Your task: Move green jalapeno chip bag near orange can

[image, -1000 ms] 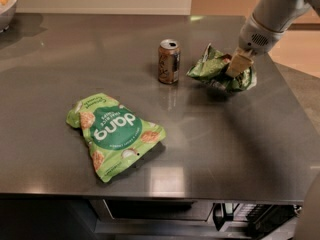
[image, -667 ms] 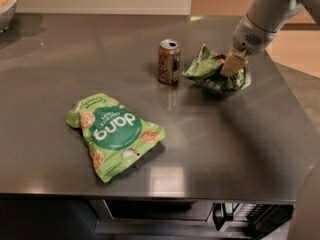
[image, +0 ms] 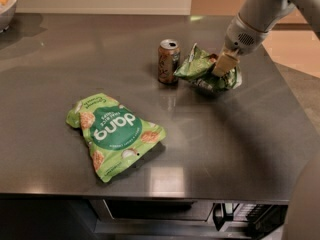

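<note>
The green jalapeno chip bag (image: 200, 70) is dark green and crumpled and hangs just above the grey steel table (image: 225, 144), just right of the orange can (image: 169, 60). The can stands upright, and the bag's left tip almost touches it. My gripper (image: 223, 66) comes down from the upper right with its tan fingers opening at the right part of the bag. The part of the bag under the fingers is hidden.
A lime-green "dang" bag (image: 112, 134) lies flat at the front left of the table. A bowl (image: 6, 6) sits at the far left corner. The table's right edge runs close behind my arm, with floor beyond it.
My gripper has moved left with the green jalapeno chip bag in it, so the bag now hangs closer to the orange can. The can and the dang bag have not moved.
</note>
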